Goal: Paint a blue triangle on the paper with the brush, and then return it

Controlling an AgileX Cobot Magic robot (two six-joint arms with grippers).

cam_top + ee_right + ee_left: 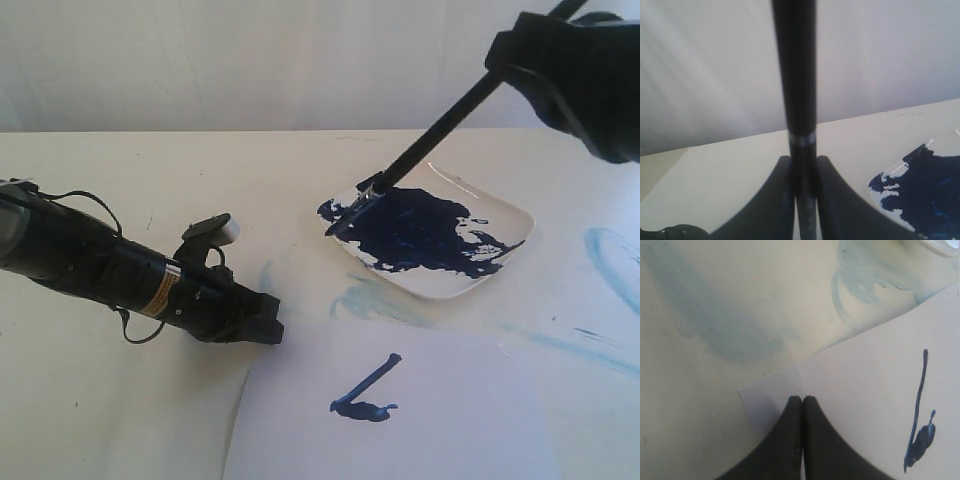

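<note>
The white paper (450,420) lies at the front of the table. On it is dark-blue paint (365,392): one thin slanted stroke and a thick uneven blob at its foot, with no closed triangle showing. My left gripper (268,328) is shut and empty, its tips resting on the paper's back left corner; the left wrist view shows the left gripper (802,399) and the stroke (920,435). My right gripper (520,50) is shut on the black brush (440,125), whose bristle tip (350,215) is held in the air. In the right wrist view the right gripper (803,160) clamps the brush handle (796,75).
A white square plate (520,215) with a large dark-blue paint blotch sits behind the paper, also showing in the right wrist view (892,212). Pale blue smears stain the table (375,300) beside the plate and at the right edge (610,260).
</note>
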